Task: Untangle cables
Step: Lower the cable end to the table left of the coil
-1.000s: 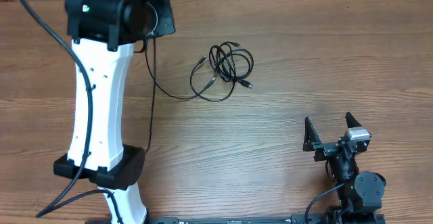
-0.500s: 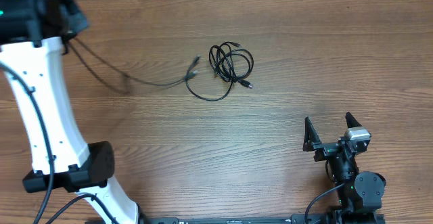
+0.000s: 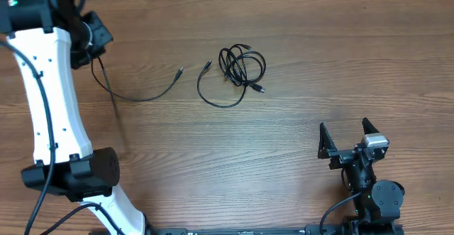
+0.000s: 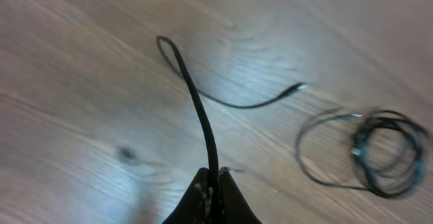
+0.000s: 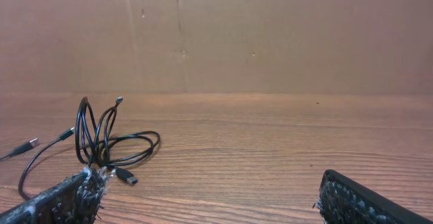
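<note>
My left gripper (image 4: pixel 213 182) is shut on one thin black cable (image 4: pixel 191 88). From the closed fingertips, that cable runs out to a bend and curves back to its free plug (image 4: pixel 300 86). In the overhead view this pulled-out cable (image 3: pixel 138 98) lies left of the bundle and apart from it. My left gripper (image 3: pixel 93 55) holds the cable partway along. The remaining cables (image 3: pixel 242 67) stay coiled in a bundle with one wide loop (image 3: pixel 213 100) in front. My right gripper (image 3: pixel 347 140) rests open at the near right, well clear of the bundle (image 5: pixel 108 143).
The white left arm (image 3: pixel 50 100) stretches along the table's left side, with its own thick black wires hanging beside it. A brown wall (image 5: pixel 270 34) stands behind the wooden tabletop (image 3: pixel 319 64). The right arm's base (image 3: pixel 372 196) sits at the front edge.
My left arm has swung from the middle to the far left, drawing one cable out of the bundle. That cable now lies slack and separate. The right arm has not moved.
</note>
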Controlling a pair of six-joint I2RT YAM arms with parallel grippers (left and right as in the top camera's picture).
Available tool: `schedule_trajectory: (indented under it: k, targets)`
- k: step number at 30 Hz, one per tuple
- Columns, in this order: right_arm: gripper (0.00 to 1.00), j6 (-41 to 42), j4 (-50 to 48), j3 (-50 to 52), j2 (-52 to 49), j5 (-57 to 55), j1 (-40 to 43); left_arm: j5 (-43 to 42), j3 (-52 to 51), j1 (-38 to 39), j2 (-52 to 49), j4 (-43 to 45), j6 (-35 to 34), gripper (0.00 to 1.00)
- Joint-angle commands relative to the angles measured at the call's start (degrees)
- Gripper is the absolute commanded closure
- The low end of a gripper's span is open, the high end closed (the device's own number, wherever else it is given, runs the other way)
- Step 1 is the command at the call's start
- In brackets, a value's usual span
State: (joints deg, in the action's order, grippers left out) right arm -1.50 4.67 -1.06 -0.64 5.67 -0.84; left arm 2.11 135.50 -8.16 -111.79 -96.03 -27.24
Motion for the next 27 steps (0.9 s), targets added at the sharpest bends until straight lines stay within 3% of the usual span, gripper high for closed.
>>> schedule_trajectory:
  k: [1,4,6,8,14,16,18,20,21,27]
  targets:
    - [0.0,-0.3,-0.3,0.6,0.0,-0.3,0.1,8.5,-5.5,0.0,-0.3,1.9,-4.8,0.96]
    - [0.0,-0.3,-0.3,0.6,0.0,-0.3,0.1,6.0,-10.7,-1.1,-0.3,4.1,-5.6,0.94]
    - [0.0,-0.3,-0.3,0.6,0.0,-0.3,0.1,2.8,-13.9,-1.3,-0.3,5.3,-5.5,0.85]
    - [0.0,-0.3,-0.3,0.6,0.0,-0.3,0.1,1.2,-16.9,-1.3,-0.3,6.6,-4.9,0.83]
    - [0.0,-0.3,-0.3,0.6,0.0,-0.3,0.1,2.5,-25.1,-1.4,-0.3,13.5,-1.1,0.71]
    - [0.0,-0.3,-0.3,0.6,0.0,-0.3,0.1,4.3,-27.3,-2.4,-0.3,17.2,-1.0,0.31]
    - [0.0,-0.3,-0.3,0.6,0.0,-0.3,0.1,4.2,-28.5,-3.7,-0.4,19.2,-1.0,0.24]
    - [0.0,-0.3,-0.3,0.6,0.0,-0.3,0.1,3.6,-28.7,-5.0,-0.4,20.6,-1.0,0.05]
    - [0.0,-0.3,-0.3,0.6,0.0,-0.3,0.1,3.3,-28.7,-5.5,-0.4,21.4,-1.0,0.0]
    - [0.0,-0.3,-0.3,0.6,0.0,-0.3,0.1,-3.3,-31.6,-5.6,-0.4,27.5,-1.0,0.0]
